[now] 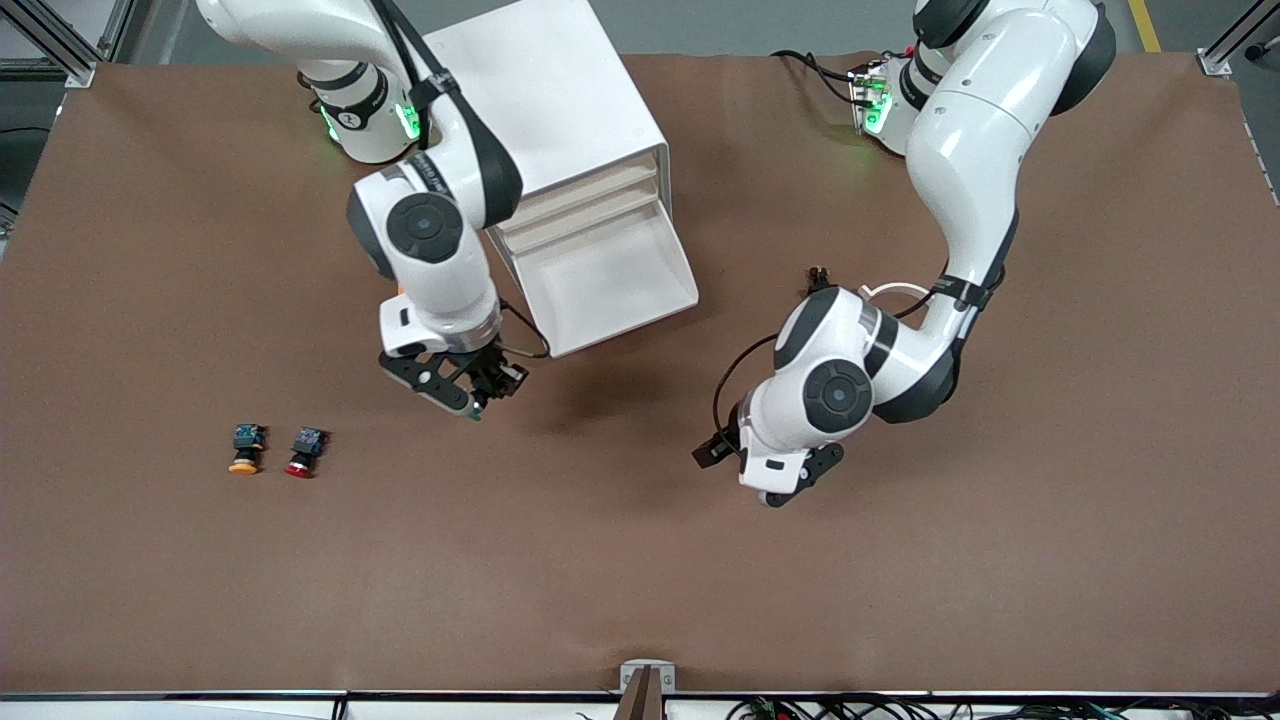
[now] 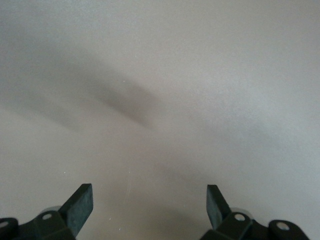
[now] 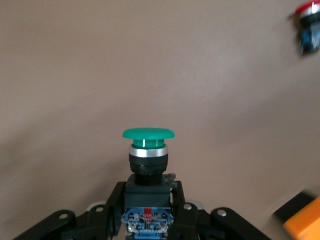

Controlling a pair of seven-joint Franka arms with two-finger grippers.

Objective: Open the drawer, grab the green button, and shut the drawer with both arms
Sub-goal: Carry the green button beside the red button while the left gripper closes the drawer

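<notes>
The white cabinet [image 1: 560, 100] stands near the right arm's base. Its lowest drawer [image 1: 610, 290] is pulled out and I see nothing in it. My right gripper [image 1: 478, 400] hangs over the brown table just in front of the open drawer. It is shut on the dark body of the green-capped button [image 3: 148, 134], whose cap points away from the wrist; the gripper [image 3: 147, 192] clamps both sides of the body. My left gripper [image 1: 762, 478] hovers over bare table toward the left arm's end, open with nothing between its fingers [image 2: 80, 205].
A yellow-capped button [image 1: 245, 449] and a red-capped button [image 1: 303, 453] lie side by side on the table toward the right arm's end, nearer the front camera than the cabinet. The red one [image 3: 307, 20] also shows in the right wrist view.
</notes>
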